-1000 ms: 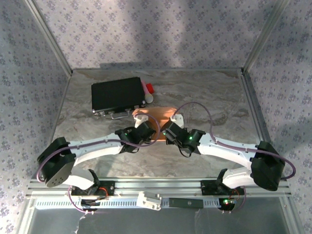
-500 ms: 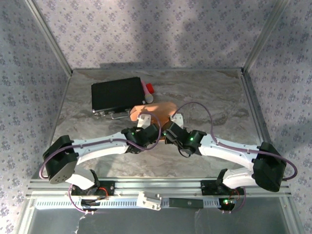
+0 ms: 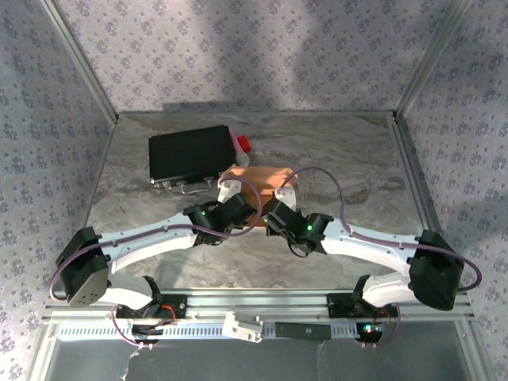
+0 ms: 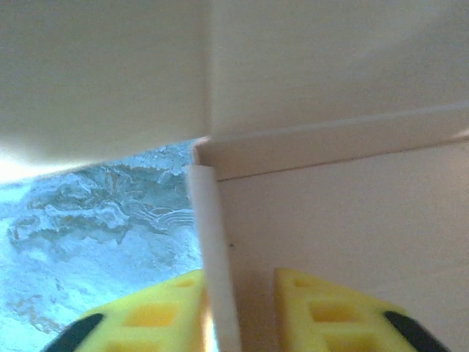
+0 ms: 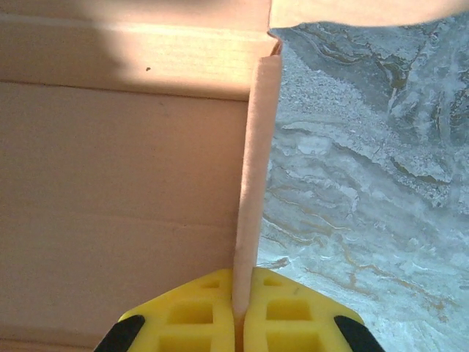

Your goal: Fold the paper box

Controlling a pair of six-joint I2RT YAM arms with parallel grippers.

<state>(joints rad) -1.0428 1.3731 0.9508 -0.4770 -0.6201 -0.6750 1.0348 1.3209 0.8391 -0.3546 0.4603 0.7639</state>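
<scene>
A: Top view?
B: Box [image 3: 260, 176] mid-worktop [image 3: 357, 159], just beside the case's [image 3: 189, 155] near right corner. Left gripper [image 3: 229, 189] and right gripper [image 3: 285, 193] are at its left and right sides.
A: Left wrist?
B: Left gripper [image 4: 238, 284] slightly apart, straddling an upright box [image 4: 344, 220] wall.
A: Right wrist?
B: Right gripper [image 5: 240, 284] clamped on a box [image 5: 124, 183] wall.
</scene>
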